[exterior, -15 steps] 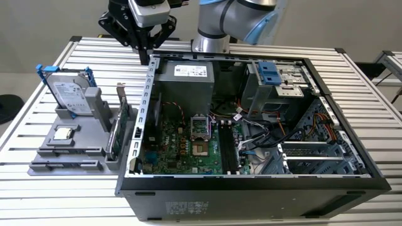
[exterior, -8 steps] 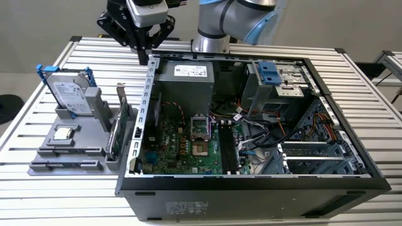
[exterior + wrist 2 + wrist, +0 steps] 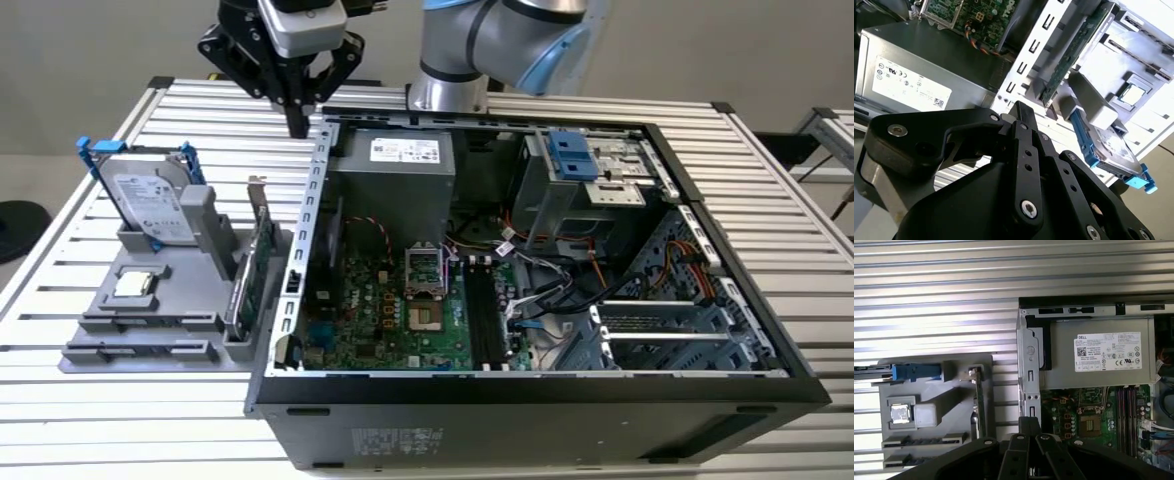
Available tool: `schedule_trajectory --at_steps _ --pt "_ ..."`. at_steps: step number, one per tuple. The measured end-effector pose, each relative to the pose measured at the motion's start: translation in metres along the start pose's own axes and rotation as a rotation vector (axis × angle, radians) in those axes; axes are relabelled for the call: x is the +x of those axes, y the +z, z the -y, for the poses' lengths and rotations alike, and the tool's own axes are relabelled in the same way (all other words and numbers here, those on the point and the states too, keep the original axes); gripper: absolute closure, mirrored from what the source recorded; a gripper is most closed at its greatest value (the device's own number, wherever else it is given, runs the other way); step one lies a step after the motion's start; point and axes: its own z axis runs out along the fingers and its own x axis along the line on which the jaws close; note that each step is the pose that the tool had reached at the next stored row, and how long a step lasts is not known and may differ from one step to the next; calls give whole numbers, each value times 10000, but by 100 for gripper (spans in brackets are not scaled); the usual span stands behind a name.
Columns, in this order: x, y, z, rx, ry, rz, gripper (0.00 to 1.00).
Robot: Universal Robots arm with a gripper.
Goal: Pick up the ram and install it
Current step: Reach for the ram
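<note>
Nearest, black side wall of open computer case (image 3: 534,405), lying on slatted metal bench (image 3: 120,420). Inside, green motherboard (image 3: 380,315) flat on the case floor. Black memory slots (image 3: 491,318) just to the exterior view's right of the processor socket (image 3: 424,275); whether any ram is seated in them, and to what depth, cannot be told. Toward the exterior view's left, gray parts holder (image 3: 80,352) just beside the case, carrying silver processor chip (image 3: 134,285), green expansion card (image 3: 254,270) on edge and hard drive (image 3: 147,205). Farther back, gray power supply (image 3: 394,190). Farthest, hand (image 3: 296,125) above the bench by the case's far corner, fingers pressed together, gripping nothing, well apart from the ram.
</note>
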Motion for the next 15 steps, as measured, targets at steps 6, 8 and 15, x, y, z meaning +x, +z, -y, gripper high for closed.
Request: schedule_trajectory --at_steps 6,8,15 --pt "52 -1 4 0 0 0 100" --pt "71 -2 5 1 0 -1 100" --pt "137 -3 10 1 0 -1 100"
